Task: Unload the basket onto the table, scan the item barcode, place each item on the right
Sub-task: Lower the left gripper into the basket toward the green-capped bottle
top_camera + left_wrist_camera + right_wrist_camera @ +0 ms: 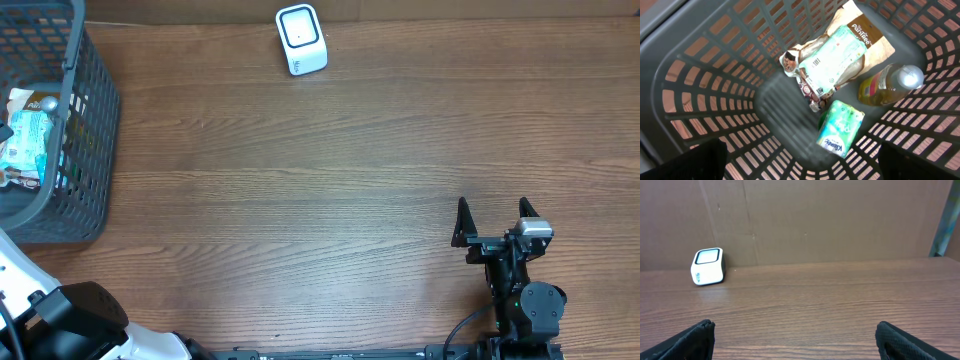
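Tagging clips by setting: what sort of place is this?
Most likely a mock shop checkout set up on a bench: a white barcode scanner on a wooden table, a grey plastic basket holding packaged groceries, and a cardboard backdrop rather than a real store.

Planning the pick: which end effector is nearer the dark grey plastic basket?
Left: the left end effector hovers over the dark grey plastic basket; right end effector is far across the wooden table.

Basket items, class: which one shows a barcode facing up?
The pale green-and-white plastic packet lying on the brown paper pouch; a black barcode shows on its top face. The green tissue pack and amber bottle show none.
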`<state>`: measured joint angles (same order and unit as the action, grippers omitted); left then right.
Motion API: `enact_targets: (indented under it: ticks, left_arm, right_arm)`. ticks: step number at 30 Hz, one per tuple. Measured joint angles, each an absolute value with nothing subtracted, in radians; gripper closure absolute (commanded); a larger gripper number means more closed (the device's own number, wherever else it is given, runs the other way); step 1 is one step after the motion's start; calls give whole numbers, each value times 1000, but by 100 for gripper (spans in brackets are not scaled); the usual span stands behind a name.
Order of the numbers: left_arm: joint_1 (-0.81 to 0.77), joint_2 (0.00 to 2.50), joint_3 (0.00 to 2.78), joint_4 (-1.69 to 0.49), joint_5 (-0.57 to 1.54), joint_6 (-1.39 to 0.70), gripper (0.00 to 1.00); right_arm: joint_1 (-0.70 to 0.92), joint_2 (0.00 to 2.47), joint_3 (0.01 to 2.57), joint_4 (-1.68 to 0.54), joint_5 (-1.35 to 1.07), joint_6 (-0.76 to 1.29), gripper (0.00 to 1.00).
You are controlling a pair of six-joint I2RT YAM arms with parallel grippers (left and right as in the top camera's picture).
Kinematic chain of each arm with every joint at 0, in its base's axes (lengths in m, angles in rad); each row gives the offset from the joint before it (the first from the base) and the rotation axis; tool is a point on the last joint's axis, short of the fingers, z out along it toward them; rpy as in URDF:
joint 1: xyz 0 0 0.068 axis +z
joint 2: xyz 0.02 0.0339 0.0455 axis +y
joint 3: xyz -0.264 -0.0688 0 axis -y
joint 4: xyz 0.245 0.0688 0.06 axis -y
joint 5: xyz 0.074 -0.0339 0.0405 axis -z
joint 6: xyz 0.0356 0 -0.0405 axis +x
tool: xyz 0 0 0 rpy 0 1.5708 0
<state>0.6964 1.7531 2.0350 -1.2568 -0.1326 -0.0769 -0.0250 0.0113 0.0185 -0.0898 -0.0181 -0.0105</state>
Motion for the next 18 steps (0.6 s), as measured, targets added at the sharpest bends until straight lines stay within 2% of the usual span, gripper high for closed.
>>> enact_targets:
  ticks: [18]
  left_arm:
    - [697, 1753, 2035, -1264, -151, -77, 0]
  right_arm:
    - [-25, 11, 19, -90, -18, -11, 0]
